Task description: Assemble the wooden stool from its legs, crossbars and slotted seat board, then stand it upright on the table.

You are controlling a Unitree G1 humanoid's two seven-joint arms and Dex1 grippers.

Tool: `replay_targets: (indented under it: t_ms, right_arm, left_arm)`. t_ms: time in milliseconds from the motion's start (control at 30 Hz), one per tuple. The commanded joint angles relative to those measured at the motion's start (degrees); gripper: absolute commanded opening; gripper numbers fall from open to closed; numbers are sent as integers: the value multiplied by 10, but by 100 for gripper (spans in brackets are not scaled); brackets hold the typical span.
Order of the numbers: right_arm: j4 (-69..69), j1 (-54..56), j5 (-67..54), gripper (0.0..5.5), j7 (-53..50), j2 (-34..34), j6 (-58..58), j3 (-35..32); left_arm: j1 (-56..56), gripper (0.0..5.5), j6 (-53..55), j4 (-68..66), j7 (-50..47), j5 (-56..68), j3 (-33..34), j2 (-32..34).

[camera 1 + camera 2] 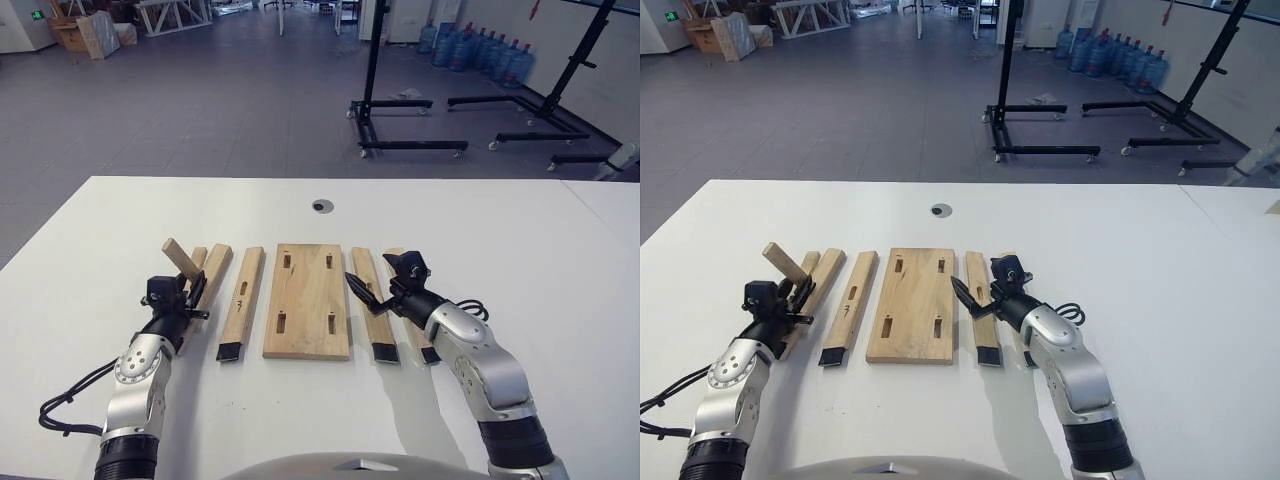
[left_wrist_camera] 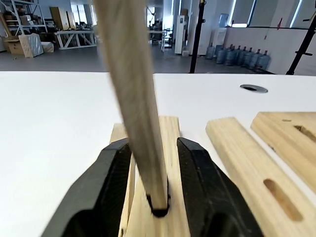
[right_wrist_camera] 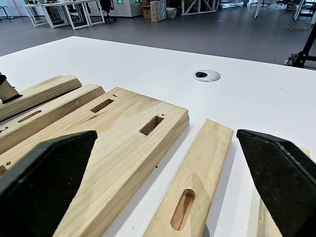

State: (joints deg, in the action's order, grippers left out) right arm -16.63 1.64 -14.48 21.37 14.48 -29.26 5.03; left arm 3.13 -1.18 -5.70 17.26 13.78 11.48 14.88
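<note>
White table (image 1: 500,230), slotted seat board (image 1: 307,300), legs (image 1: 243,295)

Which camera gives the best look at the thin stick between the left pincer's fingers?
The left wrist view: the stick is close up, standing between the left pincer's opening fingers. Both eye views show it small, tilted over the outer legs; the right wrist view catches at most a sliver.

A handwritten number is showing on a leg left of the seat board (a green sign (image 1: 37,14) far behind is glowing, unreadably small).
</note>
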Motion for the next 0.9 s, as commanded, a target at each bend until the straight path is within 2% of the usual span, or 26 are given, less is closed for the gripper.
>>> replay_targets:
  t_ms: [33,200,700,900]
  right_arm:
    - [-3,5,2,523,0,0,1,0]
    - [-2,6,2,523,0,0,2,-2]
    - [-4,10,4,523,-3,-7,3,3]
    - [0,10,7,523,-3,-11,7,3]
  left_arm:
    - [-17,231,22,24,-7,5,4,2]
    - [-33,307,48,61,-16,7,3,3]
    - [-155,307,194,196,-56,43,40,47]
    - [-215,307,236,189,-59,53,54,67]
